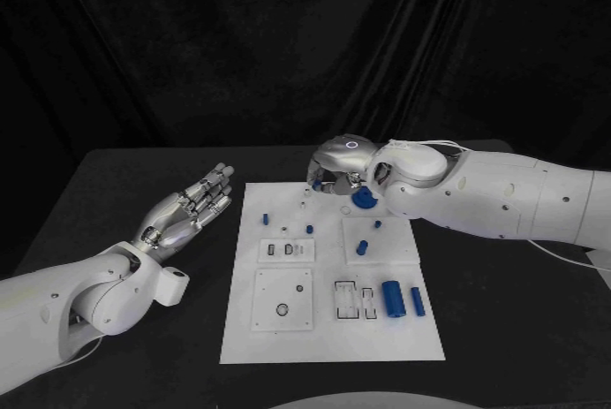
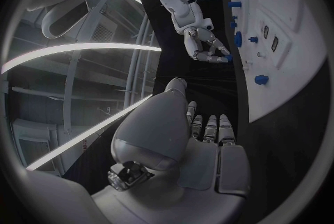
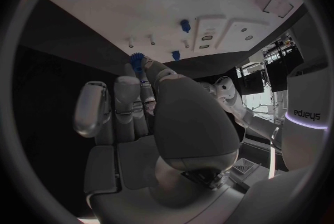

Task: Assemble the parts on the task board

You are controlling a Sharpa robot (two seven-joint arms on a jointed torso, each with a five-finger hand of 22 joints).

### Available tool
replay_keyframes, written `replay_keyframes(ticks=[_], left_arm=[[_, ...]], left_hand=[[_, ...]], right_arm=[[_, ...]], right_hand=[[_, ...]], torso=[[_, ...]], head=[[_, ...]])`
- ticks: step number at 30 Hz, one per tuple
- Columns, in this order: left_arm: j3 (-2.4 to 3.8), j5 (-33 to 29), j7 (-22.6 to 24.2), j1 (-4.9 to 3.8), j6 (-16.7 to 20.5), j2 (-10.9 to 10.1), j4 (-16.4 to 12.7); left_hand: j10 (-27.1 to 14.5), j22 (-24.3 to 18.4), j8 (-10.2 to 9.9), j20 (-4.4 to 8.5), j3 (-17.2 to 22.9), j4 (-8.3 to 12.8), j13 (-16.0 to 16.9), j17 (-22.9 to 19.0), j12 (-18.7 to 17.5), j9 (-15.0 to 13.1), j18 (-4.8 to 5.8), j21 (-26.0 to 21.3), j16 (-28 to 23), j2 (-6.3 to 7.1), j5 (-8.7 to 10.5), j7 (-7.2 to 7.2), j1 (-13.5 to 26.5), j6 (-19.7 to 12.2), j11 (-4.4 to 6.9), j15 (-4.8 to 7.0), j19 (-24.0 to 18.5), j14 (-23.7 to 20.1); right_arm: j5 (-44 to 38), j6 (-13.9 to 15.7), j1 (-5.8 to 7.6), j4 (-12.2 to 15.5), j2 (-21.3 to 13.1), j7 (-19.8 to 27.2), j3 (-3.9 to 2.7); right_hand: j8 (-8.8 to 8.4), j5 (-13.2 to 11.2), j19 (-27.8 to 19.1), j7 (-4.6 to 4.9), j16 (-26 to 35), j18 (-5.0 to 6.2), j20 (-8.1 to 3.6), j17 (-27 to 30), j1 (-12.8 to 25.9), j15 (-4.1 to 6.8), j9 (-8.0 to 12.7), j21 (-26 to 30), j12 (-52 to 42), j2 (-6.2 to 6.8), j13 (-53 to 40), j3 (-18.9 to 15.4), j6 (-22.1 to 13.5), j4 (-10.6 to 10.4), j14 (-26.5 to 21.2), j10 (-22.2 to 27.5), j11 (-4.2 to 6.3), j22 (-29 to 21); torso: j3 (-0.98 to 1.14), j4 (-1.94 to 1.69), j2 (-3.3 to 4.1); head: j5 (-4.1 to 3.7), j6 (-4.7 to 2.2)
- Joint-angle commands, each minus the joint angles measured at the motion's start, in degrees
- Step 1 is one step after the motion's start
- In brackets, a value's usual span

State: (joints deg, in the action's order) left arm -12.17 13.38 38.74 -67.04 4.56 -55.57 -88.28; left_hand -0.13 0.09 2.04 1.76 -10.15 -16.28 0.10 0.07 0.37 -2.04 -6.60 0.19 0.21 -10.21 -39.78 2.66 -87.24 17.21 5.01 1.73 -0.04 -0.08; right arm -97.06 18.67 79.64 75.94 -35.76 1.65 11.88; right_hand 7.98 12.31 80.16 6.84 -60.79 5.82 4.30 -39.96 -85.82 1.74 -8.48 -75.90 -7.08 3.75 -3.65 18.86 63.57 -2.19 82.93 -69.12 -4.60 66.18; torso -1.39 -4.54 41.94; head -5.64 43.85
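Task board [image 1: 325, 343] lies flat in the middle of the black table [image 1: 140, 175] in front of you, a white plate with small blue parts scattered over it. Your right hand [image 1: 346, 166] is curled over the board's far edge, and in the right wrist view its fingertips [image 3: 142, 71] close around a small blue gear [image 3: 136, 60] right at that edge; the left wrist view shows the same right hand [image 2: 205, 48] with something blue at its fingertips, so you are pinching that gear. Just beside the hand, on the board, sits a larger blue gear [image 1: 363, 198]. Nearer to you, two blue cylinders [image 1: 392, 298] lie side by side on the board's right part, next to rectangular outlined slots [image 1: 355, 300]. Small blue pegs [image 1: 265, 219] stand along the far left part of the board, and another blue piece [image 1: 363, 246] lies near the middle. Your left hand [image 1: 191, 206] hovers off the board's left side, above the table, fingers stretched out straight and close together, holding nothing and touching nothing.
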Motion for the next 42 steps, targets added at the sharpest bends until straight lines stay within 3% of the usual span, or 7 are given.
replay_keyframes(ticks=[1, 6, 11, 18, 27, 42], left_arm=[[0.05, 0.3, 10.1, -0.07, -0.9, 0.3, -0.3], [0.05, 0.3, 10.3, -0.07, -1.4, 0.4, -0.5], [0.05, 0.3, 10.3, -0.07, -1.6, 0.4, -0.5], [0.05, 0.3, 10.5, -0.07, -1.8, 0.5, -0.5], [0.05, 0.3, 10.4, -0.07, -2.0, 0.8, -0.3], [0.05, 0.3, 10.2, -0.07, -2.1, 0.8, -0.1]], left_hand=[[0.2, -0.1, 0.2, -0.18, 0.3, -0.1, -0.1, -0.1, -0.4, 0.0, -0.34, -0.2, -0.2, -0.02, -0.21, 0.01, -0.4, 0.3, -0.19, 2.89, 0.0, 0.1], [0.2, -0.1, 0.3, -0.37, 0.5, -0.1, -0.1, -0.1, -0.4, -0.1, -0.52, -0.2, -0.2, -0.18, -0.34, -0.12, -0.5, 0.6, -0.29, 2.85, 0.0, 0.1], [0.2, -0.1, 0.3, -0.45, 0.5, -0.1, -0.1, -0.1, -0.3, -0.1, -0.58, -0.2, -0.2, -0.24, -0.35, -0.20, -0.6, 0.8, -0.35, 2.85, 0.0, 0.1], [0.3, -0.1, 0.3, -0.73, 0.7, -0.2, -0.1, -0.1, -0.3, -0.1, -0.77, -0.2, -0.2, -0.40, -0.37, -0.37, -0.7, 1.1, -0.52, 2.74, 0.0, 0.1], [0.2, -0.1, 0.3, -0.78, 0.7, -0.2, -0.1, -0.1, -0.3, -0.1, -0.80, -0.2, -0.2, -0.43, -0.38, -0.40, -0.8, 1.1, -0.55, 2.72, 0.0, 0.1], [0.3, -0.1, 0.3, -0.99, 0.9, -0.1, 0.0, -0.1, -0.3, -0.1, -0.92, -0.2, -0.2, -0.65, -0.41, -0.56, -0.9, 1.2, -0.73, 2.62, 0.0, 0.1]], right_arm=[[3.0, 0.1, 0.16, -2.7, 1.9, 0.7, -0.02], [3.5, 0.1, -0.11, -6.8, 5.1, 1.2, -0.02], [3.7, -0.4, -0.32, -8.4, 6.2, 1.1, -0.02], [3.7, -1.0, -0.44, -9.1, 6.5, 0.9, -0.02], [3.7, -2.2, -0.56, -9.3, 6.6, 0.5, -0.02], [3.7, -3.4, -0.99, -9.2, 5.8, -0.2, -0.02]], right_hand=[[-0.35, -0.2, 0.3, 0.11, -0.3, -0.72, -0.14, 0.0, -0.4, 0.00, 0.0, -0.3, 0.3, 0.11, 0.0, 0.4, -0.2, 0.0, 0.2, -1.8, 1.47, 0.1], [-0.57, -0.2, 0.3, 0.18, -0.6, -0.74, -0.09, -0.3, -0.3, -0.05, 0.0, -0.4, 0.5, 0.27, 0.0, 0.6, -0.4, -0.1, 0.2, -1.8, 1.40, 0.2], [-0.74, -0.2, 0.2, 0.24, -0.5, -0.74, -0.05, -0.3, -0.2, -0.09, 0.1, -0.4, 0.7, 0.39, 0.0, 0.8, -0.6, -0.1, 0.2, -1.7, 1.35, 0.3], [-0.99, -0.2, 0.2, 0.32, -0.3, -0.75, 0.02, 0.1, -0.2, -0.16, 0.1, -0.4, 0.9, 0.49, 0.0, 1.1, -0.8, -0.1, 0.1, -1.6, 1.26, 0.4], [-1.70, 0.0, 0.1, 0.67, -0.1, -0.81, 0.27, 0.4, -0.3, -0.44, 0.3, -0.5, 1.7, 0.71, 0.0, 2.2, -1.5, 0.1, -0.3, -1.1, 0.90, 0.8], [-2.17, -0.4, -0.1, 0.86, 0.0, -0.81, 0.51, 0.6, 0.4, -0.69, 0.4, -0.5, 2.3, 1.22, 0.0, 2.6, -1.8, -0.2, -0.5, -0.7, 0.64, 0.9]], torso=[[-0.03, -0.17, 0.02], [-0.02, -0.27, 0.27], [-0.07, -0.61, 0.64], [-0.12, -1.05, 1.18], [-0.17, -0.99, 1.31], [-0.19, -1.07, 1.19]], head=[[-0.05, 0.44], [0.00, 0.49], [-0.44, 0.30], [-1.02, -0.23], [-1.27, -0.77], [-1.23, -0.90]])
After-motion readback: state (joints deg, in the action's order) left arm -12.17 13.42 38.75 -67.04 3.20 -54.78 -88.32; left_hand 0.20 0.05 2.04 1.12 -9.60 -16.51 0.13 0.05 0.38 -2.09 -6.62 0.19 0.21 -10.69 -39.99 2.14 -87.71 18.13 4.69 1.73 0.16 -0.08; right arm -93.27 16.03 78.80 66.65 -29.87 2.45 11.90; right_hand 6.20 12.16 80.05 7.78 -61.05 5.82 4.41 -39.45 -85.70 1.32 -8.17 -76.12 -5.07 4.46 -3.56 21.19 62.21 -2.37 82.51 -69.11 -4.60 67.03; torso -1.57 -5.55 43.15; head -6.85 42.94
